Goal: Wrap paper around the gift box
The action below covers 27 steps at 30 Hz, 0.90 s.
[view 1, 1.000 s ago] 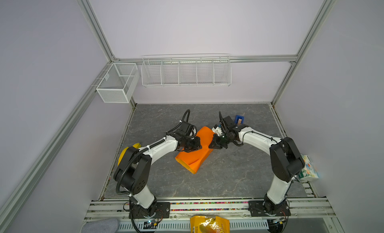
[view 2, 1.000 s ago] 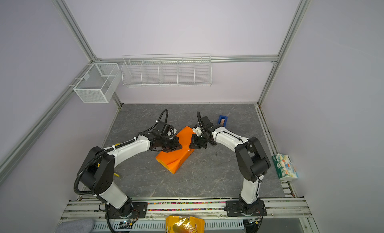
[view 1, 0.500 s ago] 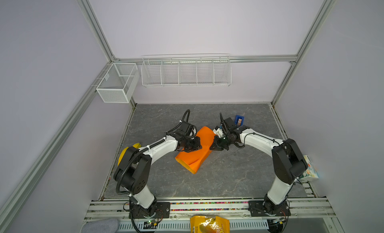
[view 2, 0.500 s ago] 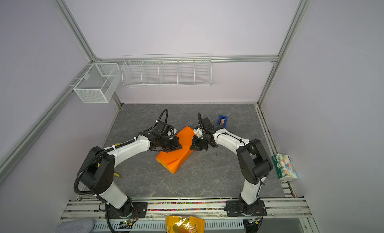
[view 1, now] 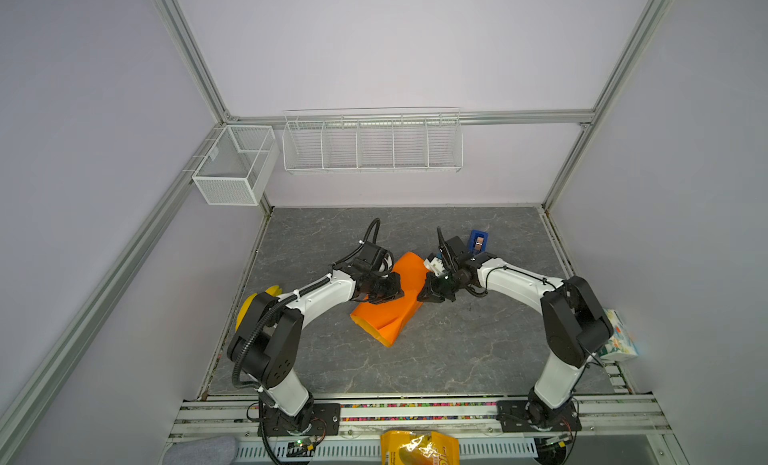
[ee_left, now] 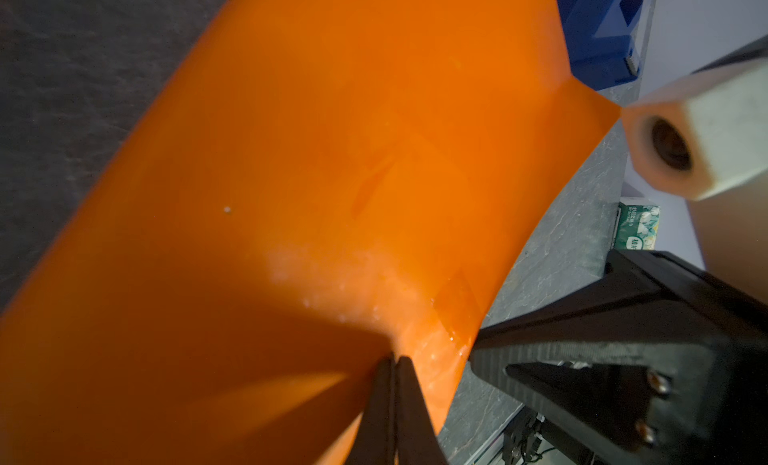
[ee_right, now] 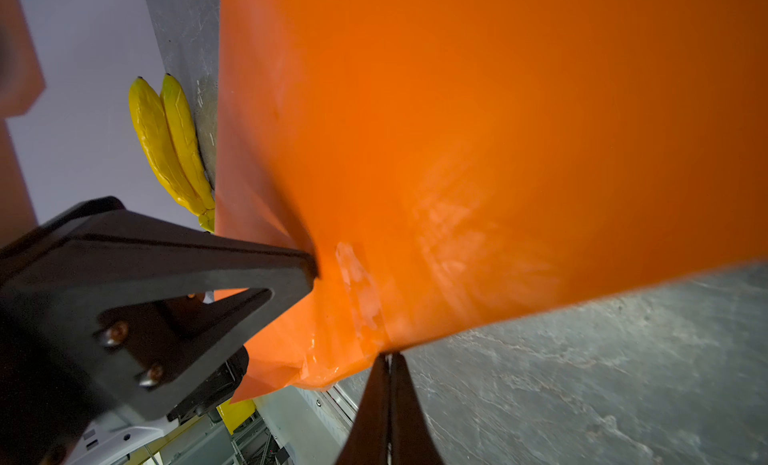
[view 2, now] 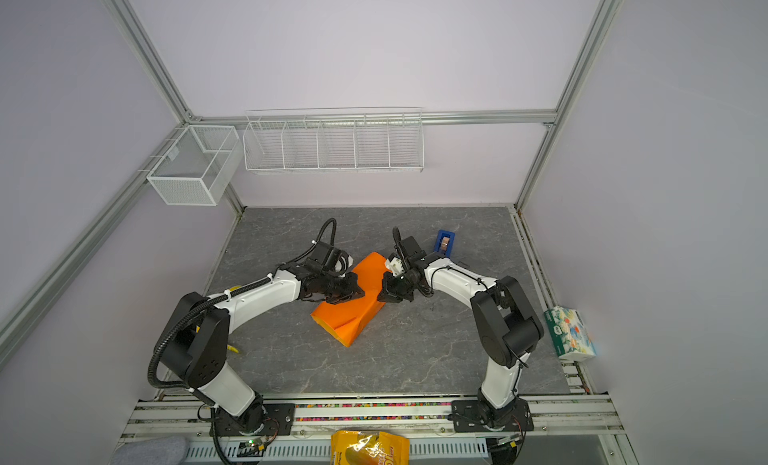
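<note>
We see the large orange paper sheet (view 1: pixel 390 314) folded into a boxy bundle at the middle of the grey marbled tabletop (view 1: pixel 457 342). The gift box is hidden from us. The left gripper (ee_left: pixel 393 362) has its black fingers (ee_left: pixel 409 409) pressed fully together, their tips touching the paper's upper face. The right gripper (ee_right: pixel 389 358) is clenched just as tight, and its fingers (ee_right: pixel 405 404) meet the sheet's edge beside a glossy patch. We cannot tell whether either pair pinches any paper. In both top views the two grippers face each other across the bundle.
</note>
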Each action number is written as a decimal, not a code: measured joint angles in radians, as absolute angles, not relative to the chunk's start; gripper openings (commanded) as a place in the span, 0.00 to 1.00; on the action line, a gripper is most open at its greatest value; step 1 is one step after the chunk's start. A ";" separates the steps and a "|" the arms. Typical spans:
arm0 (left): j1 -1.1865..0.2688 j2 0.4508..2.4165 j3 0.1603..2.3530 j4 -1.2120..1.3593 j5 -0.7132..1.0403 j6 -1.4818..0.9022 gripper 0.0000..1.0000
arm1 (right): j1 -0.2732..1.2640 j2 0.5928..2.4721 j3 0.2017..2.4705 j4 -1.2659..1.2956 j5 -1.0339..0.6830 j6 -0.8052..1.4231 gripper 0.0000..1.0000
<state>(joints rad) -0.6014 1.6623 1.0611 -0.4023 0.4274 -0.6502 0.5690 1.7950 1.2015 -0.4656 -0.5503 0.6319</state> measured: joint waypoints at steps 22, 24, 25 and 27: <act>-0.601 1.662 1.061 -0.402 0.428 -0.650 0.00 | 0.579 1.743 1.064 -0.351 -0.516 0.700 0.07; -0.601 1.663 1.061 -0.402 0.428 -0.650 0.00 | 0.579 1.741 1.060 -0.341 -0.516 0.713 0.07; -0.601 1.663 1.061 -0.402 0.428 -0.650 0.00 | 0.580 1.741 1.060 -0.335 -0.517 0.720 0.07; -0.601 1.663 1.061 -0.402 0.428 -0.650 0.00 | 0.584 1.741 1.060 -0.311 -0.519 0.735 0.07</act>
<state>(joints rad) -0.6010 1.6627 1.0611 -0.4019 0.4278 -0.6502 0.5842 1.7412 1.0599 -0.3115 -0.5190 0.7345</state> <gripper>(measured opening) 0.048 0.069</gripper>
